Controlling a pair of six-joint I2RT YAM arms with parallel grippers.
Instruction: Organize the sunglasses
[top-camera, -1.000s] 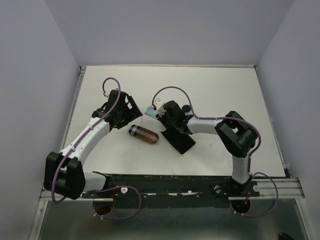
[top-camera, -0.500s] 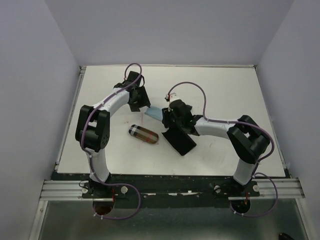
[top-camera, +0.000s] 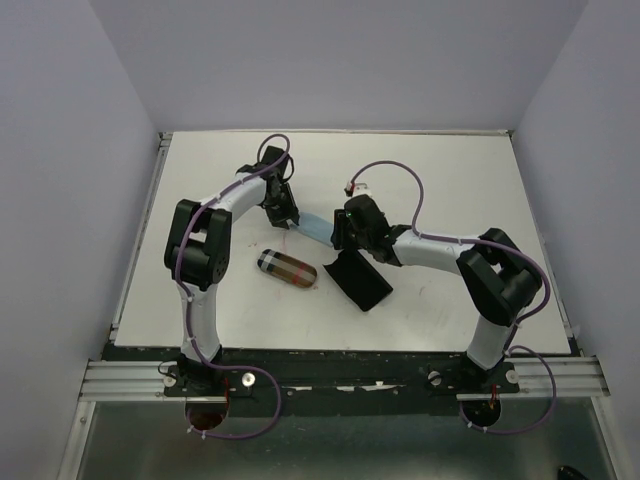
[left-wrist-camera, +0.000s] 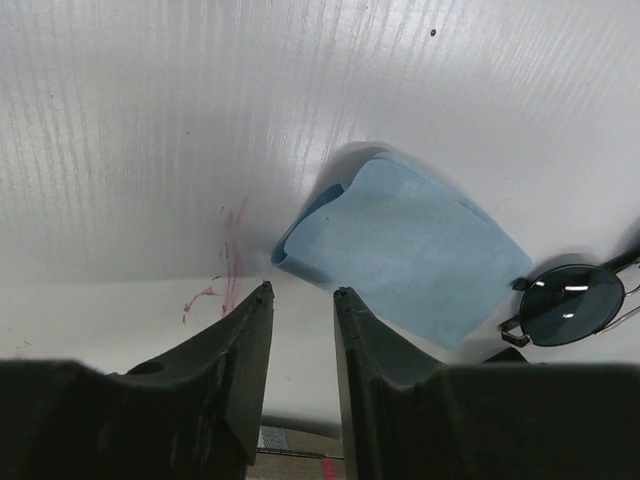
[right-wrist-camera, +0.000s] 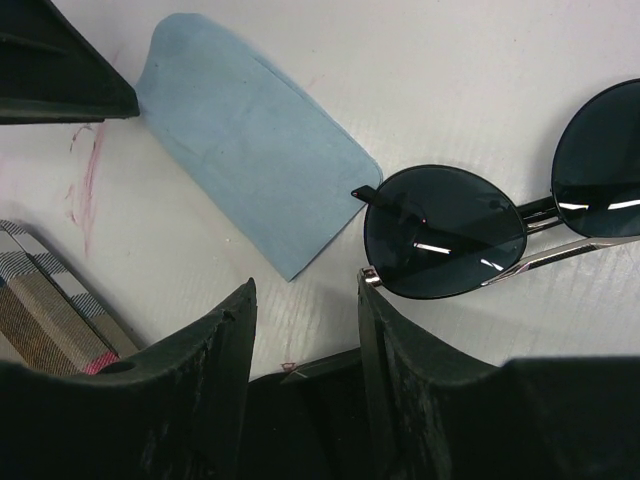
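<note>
Left jaws: narrowly parted, empty, poised low just short of the folded corner of the blue cloth (left-wrist-camera: 410, 265). Right jaws: moderately parted, empty, above the worktop (top-camera: 430, 180). Nearest the bases, the plaid case (top-camera: 287, 269) lies at 9 o'clock of the black case (top-camera: 358, 280). Beyond them, the cloth lies flat but for one raised corner. In the right wrist view the black-framed sunglasses (right-wrist-camera: 445, 232) rest just beside the cloth at its 3 o'clock. The orange pair is not in view. Step in hand, apparently: pinching the cloth. The next move calls for the left jaws to advance toward 12 o'clock onto the raised fold, since flat fabric offers little purchase.
</note>
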